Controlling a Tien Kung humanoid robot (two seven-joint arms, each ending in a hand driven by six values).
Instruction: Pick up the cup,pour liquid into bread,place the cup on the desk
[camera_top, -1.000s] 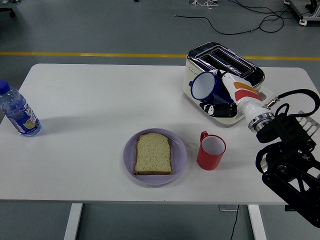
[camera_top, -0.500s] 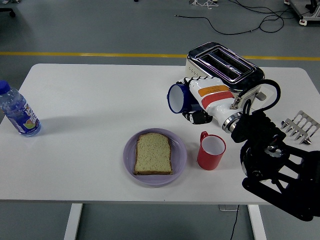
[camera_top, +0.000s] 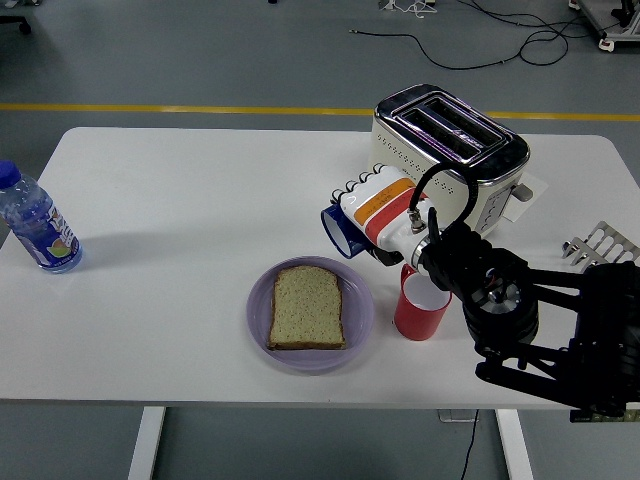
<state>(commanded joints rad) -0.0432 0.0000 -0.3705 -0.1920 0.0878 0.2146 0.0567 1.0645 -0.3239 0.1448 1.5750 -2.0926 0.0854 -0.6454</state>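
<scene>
A slice of bread (camera_top: 308, 307) lies on a lilac plate (camera_top: 258, 318) near the table's front middle. My right hand (camera_top: 362, 212) is shut on a blue cup (camera_top: 337, 231) with a white inside, held above the table just up and right of the plate. The cup is tipped on its side, its mouth facing down and left toward the bread. A red cup (camera_top: 419, 306) stands upright to the right of the plate, partly hidden by my right forearm. The left arm does not show.
A cream and chrome toaster (camera_top: 450, 150) stands at the back right, behind my hand. A water bottle (camera_top: 36, 225) stands at the far left edge. A metal rack (camera_top: 603, 245) lies at the right edge.
My right hand has carried the blue cup from in front of the toaster leftward and down toward the plate, tipping it further onto its side. Bread, red cup and bottle have not moved.
</scene>
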